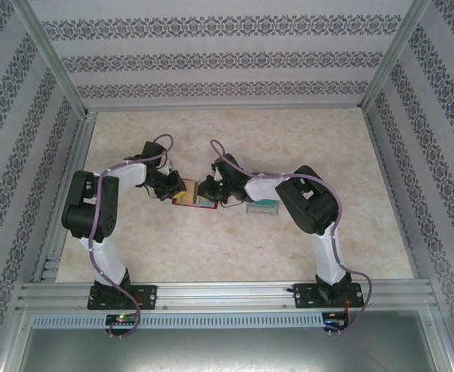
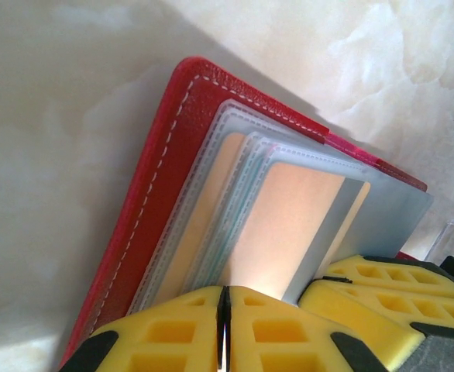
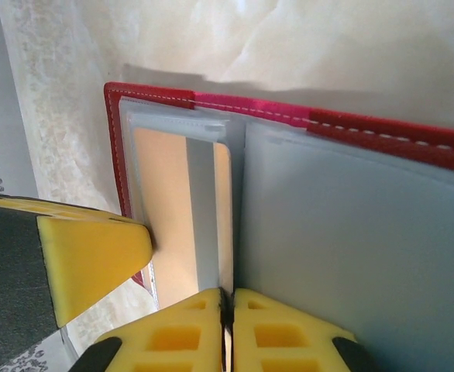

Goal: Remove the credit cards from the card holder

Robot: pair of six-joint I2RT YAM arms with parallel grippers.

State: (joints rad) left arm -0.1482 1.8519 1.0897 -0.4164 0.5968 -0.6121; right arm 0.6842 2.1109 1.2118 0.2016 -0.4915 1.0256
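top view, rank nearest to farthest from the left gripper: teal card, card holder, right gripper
1. card holder: at the left gripper's fingertips.
2. right gripper: at the holder's right edge.
3. teal card: farther right, on the table by the right arm.

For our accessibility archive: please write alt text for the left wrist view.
An open red card holder, seen against a pale marbled table, shows beige-gold cards in its grey see-through pockets. The yellow left end effector, closed, sits at its lower edge.

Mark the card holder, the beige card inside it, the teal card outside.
card holder point(image 2: 153, 194): left wrist view, red stitched cover.
beige card point(image 2: 289, 225): left wrist view, face behind clear pocket.
teal card point(image 1: 262, 207): top external view, exposed face.
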